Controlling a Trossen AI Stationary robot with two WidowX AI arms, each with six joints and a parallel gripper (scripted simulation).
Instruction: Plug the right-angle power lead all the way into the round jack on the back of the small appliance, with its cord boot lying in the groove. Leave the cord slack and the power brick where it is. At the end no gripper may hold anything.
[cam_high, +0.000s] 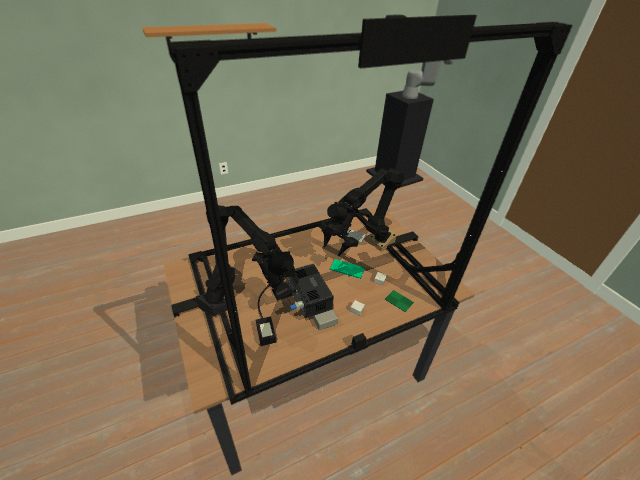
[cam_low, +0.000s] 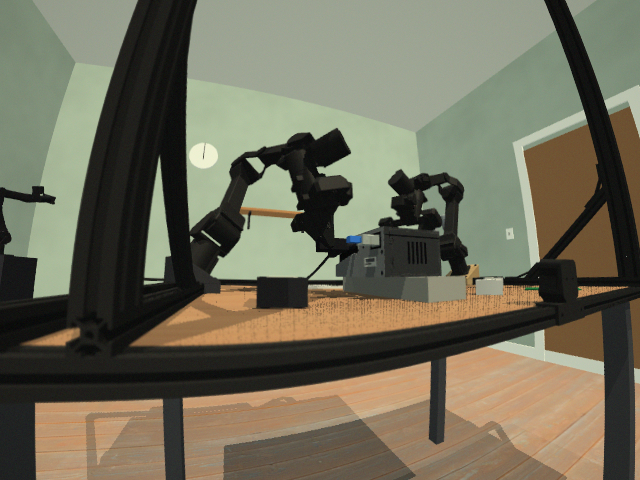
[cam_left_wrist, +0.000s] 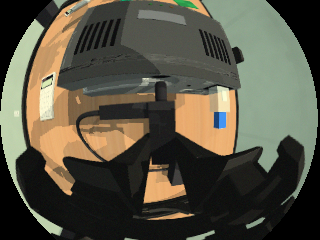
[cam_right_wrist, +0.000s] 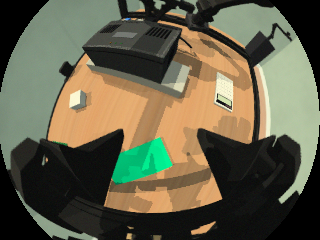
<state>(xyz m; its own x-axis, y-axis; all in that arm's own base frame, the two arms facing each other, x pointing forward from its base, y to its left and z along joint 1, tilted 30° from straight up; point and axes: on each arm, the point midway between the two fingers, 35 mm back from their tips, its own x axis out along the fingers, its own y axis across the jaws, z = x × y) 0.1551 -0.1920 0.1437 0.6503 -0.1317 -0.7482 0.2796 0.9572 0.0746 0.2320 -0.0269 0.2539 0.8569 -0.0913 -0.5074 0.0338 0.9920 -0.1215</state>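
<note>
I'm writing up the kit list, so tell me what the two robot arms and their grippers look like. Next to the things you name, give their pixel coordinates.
Both the left arm (cam_high: 248, 224) (cam_low: 233, 191) and the right arm (cam_high: 356, 196) (cam_low: 450, 206) look matte black all over, built from chunky, angular, boxy segments. Each ends in two black jaws, broad and faceted, tapering towards the tips. I can't make out any lettering or coloured markings on either arm.

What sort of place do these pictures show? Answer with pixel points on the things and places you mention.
It is probably a robotics laboratory or test room. Two black robot arms (cam_high: 273, 263) (cam_high: 343, 206) share a table inside a black metal frame (cam_high: 199, 139), and another, grey arm (cam_high: 412, 82) stands on a tall dark pedestal (cam_high: 400, 129) behind them.
</note>
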